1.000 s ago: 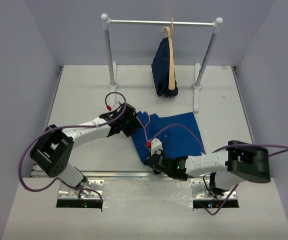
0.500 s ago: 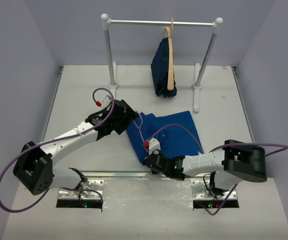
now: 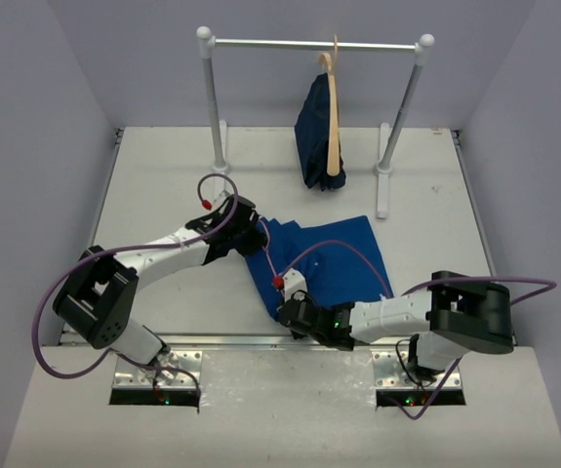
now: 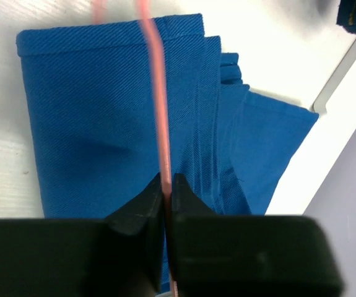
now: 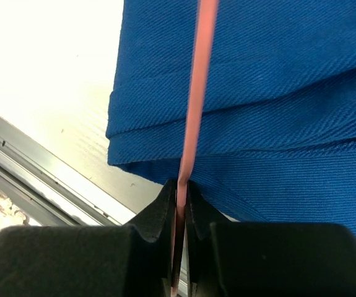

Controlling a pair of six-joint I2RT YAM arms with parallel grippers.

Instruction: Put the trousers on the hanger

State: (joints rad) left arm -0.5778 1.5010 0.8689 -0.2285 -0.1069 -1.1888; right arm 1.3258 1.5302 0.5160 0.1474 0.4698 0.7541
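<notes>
top external | left end effector [image 4: 167,180], right end effector [image 5: 181,184] pinch hanger [image 4: 156,93] | trousers [image 3: 343,258] near table-edge [image 3: 212,332]

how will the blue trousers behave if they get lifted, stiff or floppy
Probably floppy: the trousers lie in soft stacked folds, so they likely sag and unfold. Their ribbed weave looks grippy, so they may stay on the hanger.

Left end effector [image 3: 257,230], right end effector [image 3: 286,308] at trousers [image 3: 343,261] left edge; hanger [image 3: 268,255] between.

Hanger [image 4: 160,124] top blurry & off-frame.
</notes>
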